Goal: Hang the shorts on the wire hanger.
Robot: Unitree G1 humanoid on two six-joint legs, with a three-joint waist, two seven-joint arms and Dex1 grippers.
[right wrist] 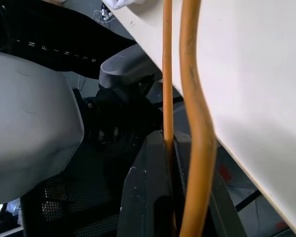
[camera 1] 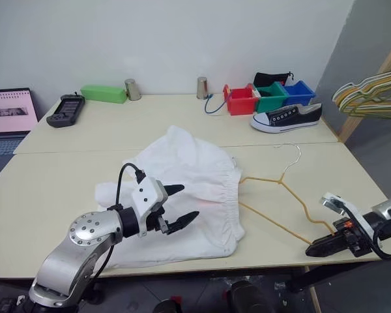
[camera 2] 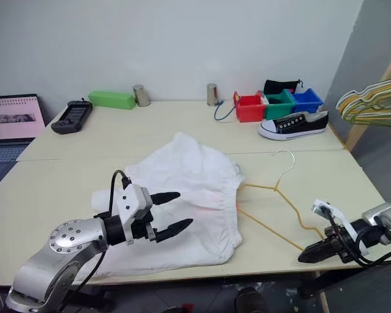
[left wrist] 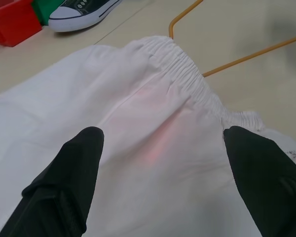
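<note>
I've got the thin yellowish-gold wire hanger (camera 1: 283, 189) pinched at its outer corner by the right end effector (camera 1: 319, 247), fingers clenched on the wire right at the near edge of the pale surface (camera 1: 65, 182). The right wrist view shows the wire running straight up from between the fingers. Holding that end makes sense: it gives me a handle to steer the far arm of the hanger into the cloth.

The loose white cloth shorts (camera 1: 182, 195) lie flat mid-surface, elastic waistband facing the hanger. The hanger's near arm looks tucked at or just under the waistband, hook pointing away toward the back. Can't tell how far in it goes.

Left end effector (camera 1: 178, 208) hovers over the shorts, fingers spread wide, grasping nothing. Positioned to pin or lift the waistband, I'd say.

Counts: one pair of shorts, one wire hanger on the surface, one black-and-white sneaker (camera 1: 287, 118), three bins (red (camera 1: 241, 100), green (camera 1: 271, 98), blue (camera 1: 298, 93)), two metal cups (camera 1: 132, 89), a bunch of pale yellow-green hangers (camera 1: 371, 94) at the right.
</note>
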